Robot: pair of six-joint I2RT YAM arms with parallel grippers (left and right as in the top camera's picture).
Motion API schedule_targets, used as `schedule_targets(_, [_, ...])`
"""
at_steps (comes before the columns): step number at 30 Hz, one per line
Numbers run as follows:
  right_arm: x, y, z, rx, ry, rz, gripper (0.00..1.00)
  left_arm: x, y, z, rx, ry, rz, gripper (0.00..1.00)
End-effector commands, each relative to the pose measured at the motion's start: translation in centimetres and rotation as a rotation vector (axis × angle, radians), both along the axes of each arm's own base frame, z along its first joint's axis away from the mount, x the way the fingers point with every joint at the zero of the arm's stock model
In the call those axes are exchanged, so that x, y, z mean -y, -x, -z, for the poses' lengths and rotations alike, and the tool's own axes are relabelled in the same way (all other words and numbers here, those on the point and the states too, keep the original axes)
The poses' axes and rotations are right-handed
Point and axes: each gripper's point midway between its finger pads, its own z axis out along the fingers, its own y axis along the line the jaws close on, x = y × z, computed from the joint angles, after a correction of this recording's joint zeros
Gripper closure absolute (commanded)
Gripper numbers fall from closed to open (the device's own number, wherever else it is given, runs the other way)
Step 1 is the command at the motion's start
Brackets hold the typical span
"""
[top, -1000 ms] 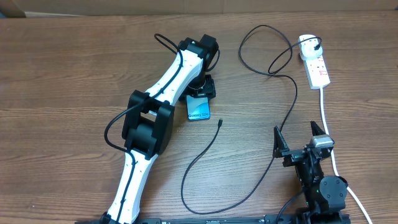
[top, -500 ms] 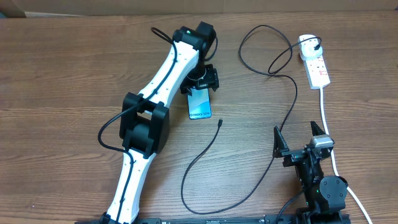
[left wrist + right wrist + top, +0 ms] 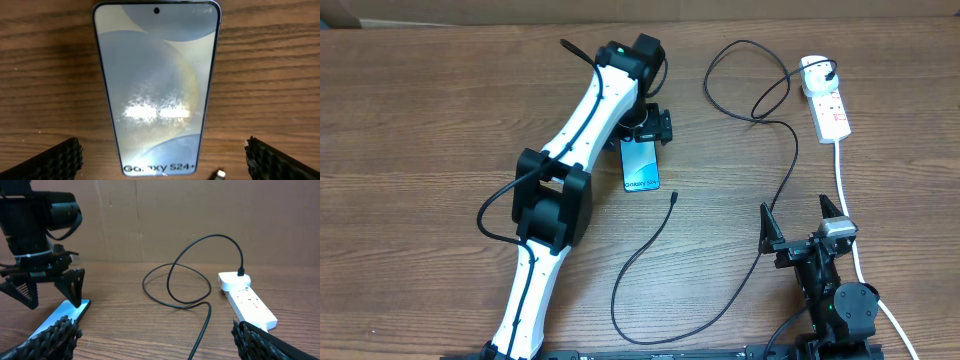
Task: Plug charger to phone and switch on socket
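Left gripper [image 3: 647, 128] is hovering wide open over the upper end of the slim teal-screened smartphone [image 3: 640, 170] lying flat mid-frame, probably slick and stiff, so I'm thinking pinch its long dark edges.

The overhead camera looks straight down from well above the brown wood-grain worktop [image 3: 420, 120] and takes in the whole scene, with the robot's side at the bottom edge of its frame. The left wrist camera hangs very near above the slim blue-teal smartphone with dark "Galaxy" lettering [image 3: 157, 90] and faces down, so that this phone [image 3: 640, 166], small near the middle of the overhead view, almost fills its frame. The right wrist camera sits low near the worktop and faces level across it toward a brown wall [image 3: 200, 215], sharing with the overhead view the phone [image 3: 60, 317], the looped thin black cable [image 3: 215, 236] and the white rectangular power strip [image 3: 247, 302].
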Motion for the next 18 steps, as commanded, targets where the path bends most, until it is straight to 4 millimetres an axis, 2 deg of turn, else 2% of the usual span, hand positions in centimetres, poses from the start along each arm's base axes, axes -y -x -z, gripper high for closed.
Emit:
schedule_targets(1, [0.1, 0.0, 0.2, 0.004, 0.004, 0.006, 0.00, -1.1, 0.6, 2.1, 0.004, -0.119, 0.019, 0.00])
schedule_targets(9, [0.1, 0.0, 0.2, 0.004, 0.004, 0.006, 0.00, -1.8, 0.6, 4.8, 0.005, -0.129, 0.007, 0.00])
schedule_targets(18, [0.1, 0.0, 0.2, 0.004, 0.004, 0.006, 0.00, -1.5, -0.3, 5.1, 0.039, -0.113, 0.003, 0.00])
